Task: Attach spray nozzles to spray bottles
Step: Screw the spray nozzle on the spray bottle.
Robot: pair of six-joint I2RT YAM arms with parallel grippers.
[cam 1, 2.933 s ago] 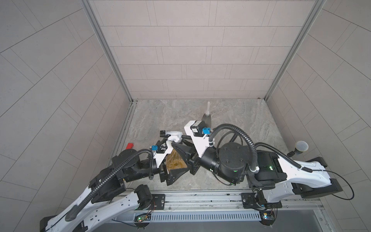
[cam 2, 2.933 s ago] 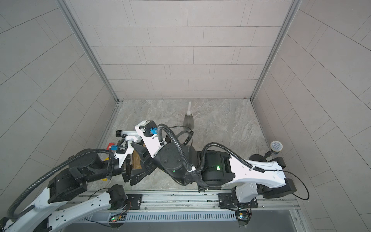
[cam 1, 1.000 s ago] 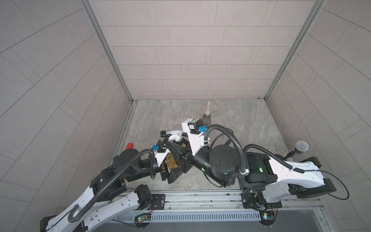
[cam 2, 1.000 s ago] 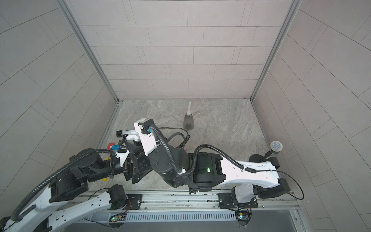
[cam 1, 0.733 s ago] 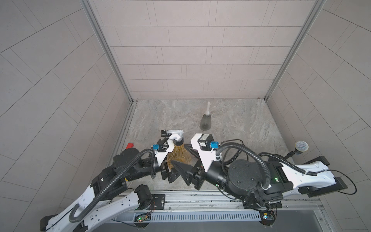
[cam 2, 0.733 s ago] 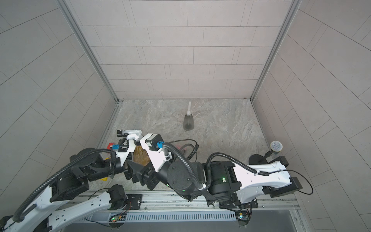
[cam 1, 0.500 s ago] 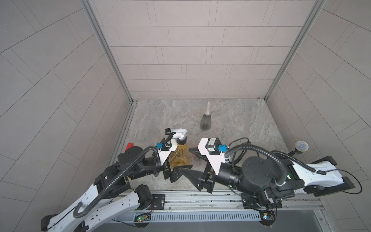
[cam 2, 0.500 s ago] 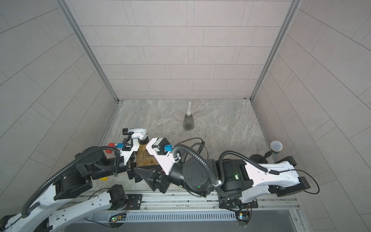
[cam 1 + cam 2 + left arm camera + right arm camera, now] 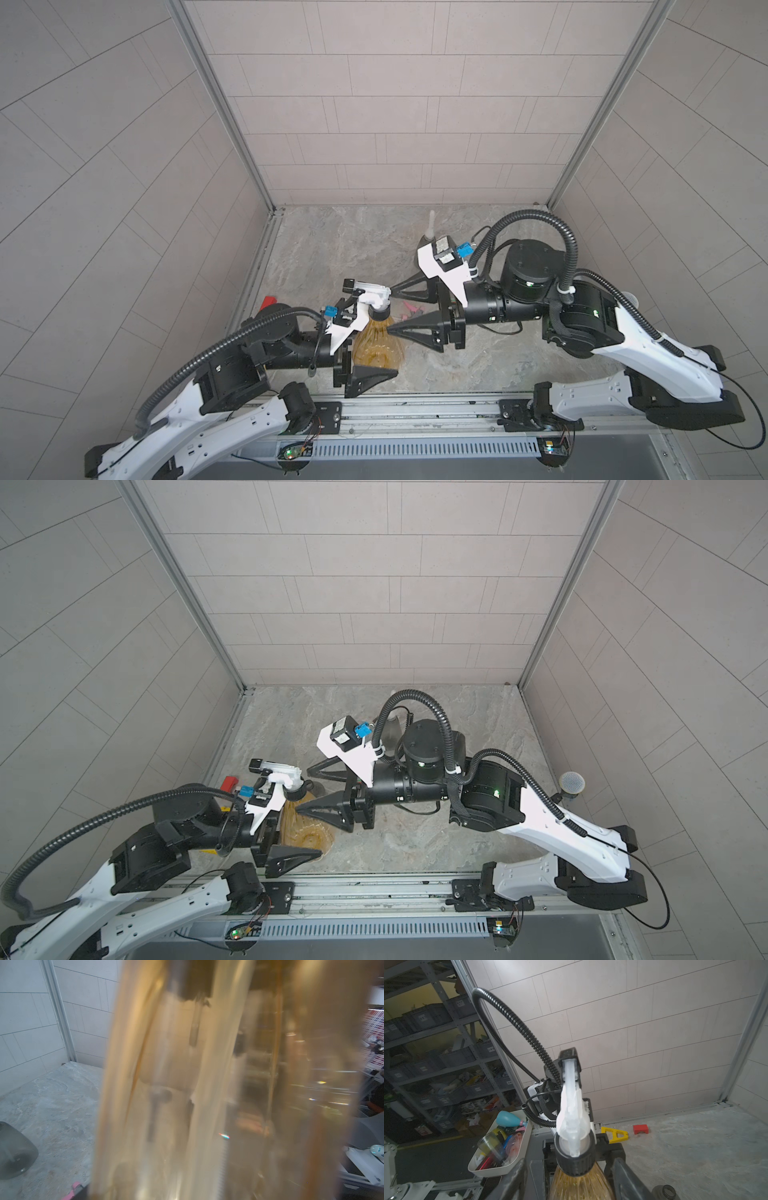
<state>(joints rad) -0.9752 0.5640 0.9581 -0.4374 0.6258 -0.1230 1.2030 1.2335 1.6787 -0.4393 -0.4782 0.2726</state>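
Swung back up, the right gripper (image 9: 390, 312) now flanks the neck of the upright amber bottle (image 9: 379, 345) — fingers wide, nothing held; the left gripper (image 9: 368, 363) clamps its body, nozzle (image 9: 372, 296) on top.

Lab workshop: tiled booth (image 9: 374, 124), bin-laden shelving (image 9: 436, 1053)

The left gripper (image 9: 380, 355) clasps the amber bottle (image 9: 376, 347) by its wide body, with a black-and-white nozzle (image 9: 371, 297) seated on its neck. The right gripper (image 9: 390, 310) reaches in sideways, jaws spread — one fingertip beside the nozzle head, the other at the bottle's shoulder. A pink nozzle (image 9: 410, 306) lies on the table (image 9: 332, 249) just behind.
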